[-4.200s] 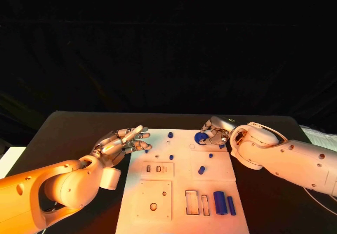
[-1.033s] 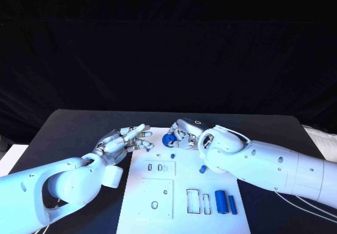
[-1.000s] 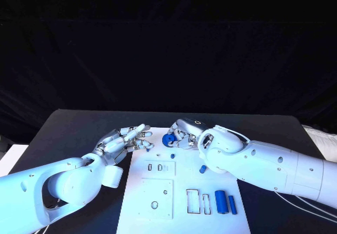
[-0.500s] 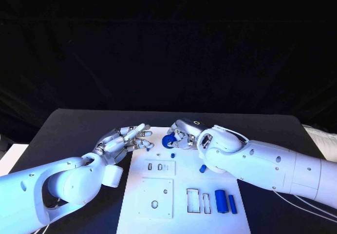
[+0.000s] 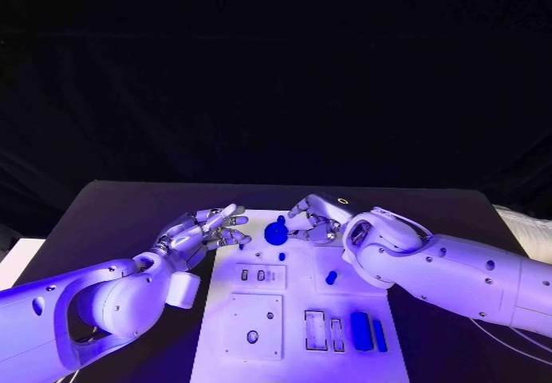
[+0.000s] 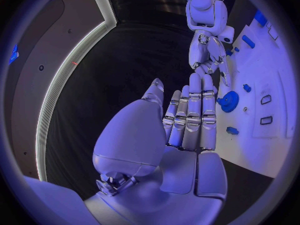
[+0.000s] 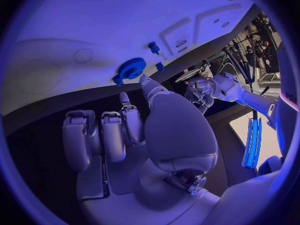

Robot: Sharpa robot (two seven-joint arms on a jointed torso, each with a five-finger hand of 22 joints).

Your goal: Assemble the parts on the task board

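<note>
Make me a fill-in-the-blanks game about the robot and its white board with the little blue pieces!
1. The gear lying on the board is coloured ____.
2. The hand nearest the gear is the robot's ____ hand.
3. The left hand is holding ____.
4. The two long bars lie near the board's ____ edge, on the robot's right.

Missing words: blue; right; nothing; near
</note>
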